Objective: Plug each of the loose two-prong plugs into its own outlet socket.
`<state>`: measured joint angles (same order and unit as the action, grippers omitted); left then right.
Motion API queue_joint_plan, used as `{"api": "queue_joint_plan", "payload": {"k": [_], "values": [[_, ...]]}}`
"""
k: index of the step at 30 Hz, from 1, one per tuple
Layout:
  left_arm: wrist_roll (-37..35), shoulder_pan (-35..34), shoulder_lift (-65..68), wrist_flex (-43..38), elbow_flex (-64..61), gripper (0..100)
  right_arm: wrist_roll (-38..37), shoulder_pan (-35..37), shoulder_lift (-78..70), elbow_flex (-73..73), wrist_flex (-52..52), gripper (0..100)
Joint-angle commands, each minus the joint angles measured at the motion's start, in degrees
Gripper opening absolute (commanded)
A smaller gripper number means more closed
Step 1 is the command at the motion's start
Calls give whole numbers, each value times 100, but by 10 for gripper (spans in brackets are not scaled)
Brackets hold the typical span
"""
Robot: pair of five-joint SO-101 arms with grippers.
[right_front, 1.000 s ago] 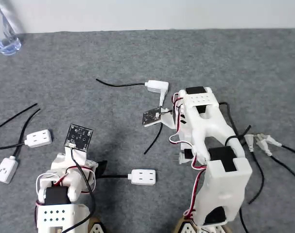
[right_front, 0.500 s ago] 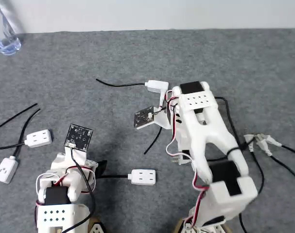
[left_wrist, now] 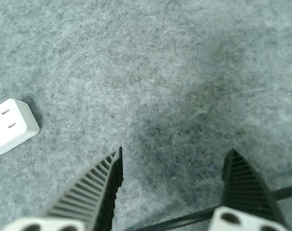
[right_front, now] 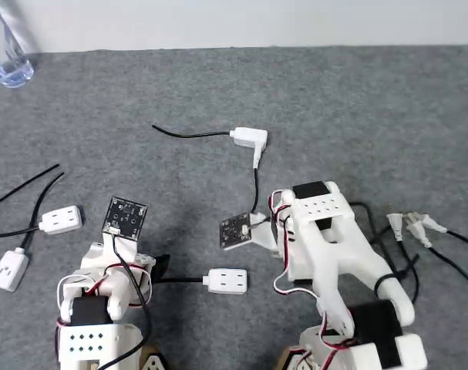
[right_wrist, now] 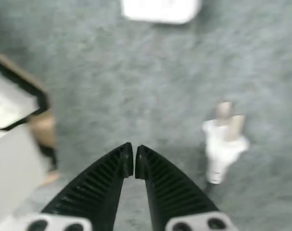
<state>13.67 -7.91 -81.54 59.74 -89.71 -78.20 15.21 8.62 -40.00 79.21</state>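
High view: one plug is in a socket already. On the grey desk (right_front: 334, 100) lie 4 white sockets: the centre socket (right_front: 228, 280) at lower middle, the left sockets (right_front: 62, 220) at the left edge and one at upper centre. A plug (right_front: 249, 139) w/ cable sits in the upper-centre socket, and the right-edge plugs (right_front: 409, 225) lie side by side. The left arm (right_front: 110, 293) is at lower left, the right arm (right_front: 326, 231) at lower right.

Left wrist view: the left pincer (left_wrist: 174, 154) is released and empty over bare desk. A socket (left_wrist: 8, 126) lies well apart from it, and a black cable (left_wrist: 184, 220) runs close under the fingers.

Right wrist view: the right pincer (right_wrist: 134, 153) is clenched on nothing. A two-prong plug (right_wrist: 222, 142) is near it, not touching, w/ another socket (right_wrist: 160, 8) farther off.

Step, as I judge it: the approach to a next plug, w/ no grasp made. Next, the right pincer needs to open, shift over the plug and grip its body w/ the prongs left free. Then the prongs get lined up w/ the socket slots.
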Motion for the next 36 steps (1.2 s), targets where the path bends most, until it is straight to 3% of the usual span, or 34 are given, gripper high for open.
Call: {"api": "queue_joint_plan", "payload": {"k": [1, 9, 15, 31, 36], "values": [[-44, 53, -35, -132, 31, 317, -62, -84, -31, 105, -620, 8], [-44, 53, -35, -158, 31, 317, -62, -497, -1420, 1371, -884, 8], [-44, 53, -35, -158, 31, 317, -62, -400, -1578, 2119, -295, 8], [-44, 53, -35, -158, 31, 317, -35, -418, -1358, 2145, -101, 8], [-53, 53, -35, -158, 31, 317, 273, -382, -1349, 2031, -629, 8]]}}
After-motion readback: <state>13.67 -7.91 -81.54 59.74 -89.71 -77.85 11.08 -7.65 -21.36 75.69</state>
